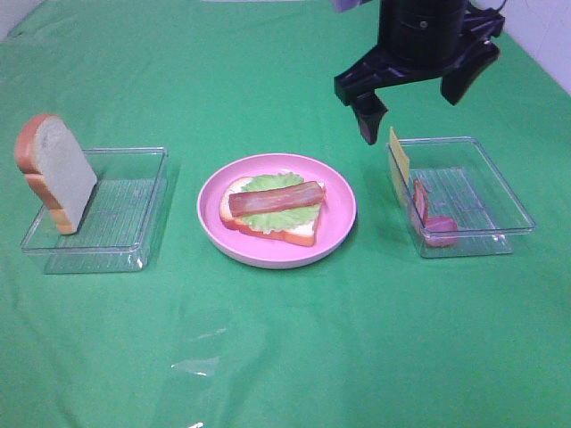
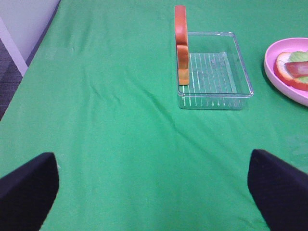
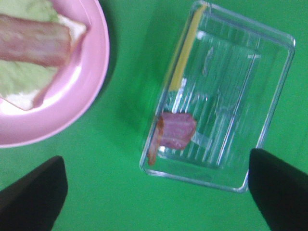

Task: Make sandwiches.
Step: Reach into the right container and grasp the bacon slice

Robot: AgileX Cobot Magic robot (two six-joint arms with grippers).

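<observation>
An open-faced sandwich [image 1: 272, 207] of one bread slice, green lettuce and a red-brown bacon strip lies on the round pink plate [image 1: 339, 223]. It also shows in the right wrist view [image 3: 33, 38] and the left wrist view [image 2: 296, 70]. White bread slices [image 1: 55, 169] stand on edge at the left end of the left clear tray [image 1: 134, 192]. The right clear tray [image 1: 500, 192] holds a yellow cheese slice [image 1: 399, 160], pink ham [image 1: 440, 230] and a bacon strip [image 1: 419, 201]. My right gripper [image 1: 415, 107] hangs open and empty above that tray's far left corner. My left gripper [image 2: 154, 197] is open and empty over bare cloth.
A green cloth [image 1: 285, 357] covers the whole table. In the left wrist view the bread [image 2: 181, 43] and its tray [image 2: 216, 98] lie well ahead of the fingers. In the right wrist view the cheese [image 3: 185, 53] leans on the tray wall, with the ham [image 3: 177, 130] near a corner.
</observation>
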